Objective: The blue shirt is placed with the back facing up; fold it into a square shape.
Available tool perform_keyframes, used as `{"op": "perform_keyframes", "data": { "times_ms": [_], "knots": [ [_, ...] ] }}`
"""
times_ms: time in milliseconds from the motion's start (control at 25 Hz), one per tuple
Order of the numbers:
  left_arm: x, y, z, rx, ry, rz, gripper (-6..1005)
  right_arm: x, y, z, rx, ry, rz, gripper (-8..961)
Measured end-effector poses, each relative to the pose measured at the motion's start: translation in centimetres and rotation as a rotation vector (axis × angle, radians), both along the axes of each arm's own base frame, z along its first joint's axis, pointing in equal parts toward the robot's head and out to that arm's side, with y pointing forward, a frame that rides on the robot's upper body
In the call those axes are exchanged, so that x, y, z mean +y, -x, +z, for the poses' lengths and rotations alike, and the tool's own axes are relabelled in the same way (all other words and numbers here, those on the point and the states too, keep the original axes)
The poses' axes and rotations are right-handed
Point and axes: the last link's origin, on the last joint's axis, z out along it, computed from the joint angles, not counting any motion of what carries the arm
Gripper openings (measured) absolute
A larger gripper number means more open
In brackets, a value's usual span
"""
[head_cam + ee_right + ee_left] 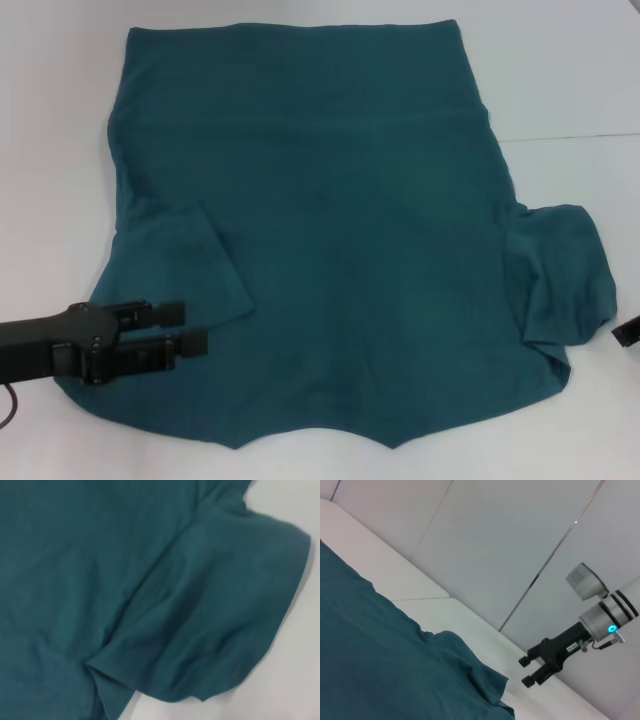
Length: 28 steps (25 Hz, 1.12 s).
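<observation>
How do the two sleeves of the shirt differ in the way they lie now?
The left sleeve is folded inward and lies flat on the shirt; the right sleeve sticks out onto the table, rumpled. The left gripper hovers by the left sleeve; the right gripper is beside the right one. Both sleeves are teal.

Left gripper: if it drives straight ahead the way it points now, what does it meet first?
The left gripper points toward the robot's right, over the shirt. Ahead lies only flat shirt back, so the way looks free, though its height above the cloth is unclear.

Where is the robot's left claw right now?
In the head view, the left gripper is open, on the robot's left, over the blue shirt beside its folded-in left sleeve.
</observation>
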Motion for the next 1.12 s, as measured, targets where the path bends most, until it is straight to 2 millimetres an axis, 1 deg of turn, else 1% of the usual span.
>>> {"op": "perform_keyframes", "data": {
  "times_ms": [160,760,880,1120],
  "knots": [
    [0.0,0.0,-0.1,0.003,-0.002,0.003,751,0.5,-0.7,-1.0,-0.025,-0.003,-0.028,895],
    [0.2,0.1,0.0,0.003,-0.009,0.013,751,2.0,-1.6,-2.3,-0.039,-0.056,-0.029,891],
    [0.2,0.1,-0.1,0.003,-0.011,0.017,751,2.1,-1.6,-2.5,-0.038,-0.058,-0.026,733],
    [0.2,0.2,-0.2,-0.001,-0.006,0.023,751,2.2,-1.2,-2.9,-0.036,-0.035,-0.023,729]
  ]
}}
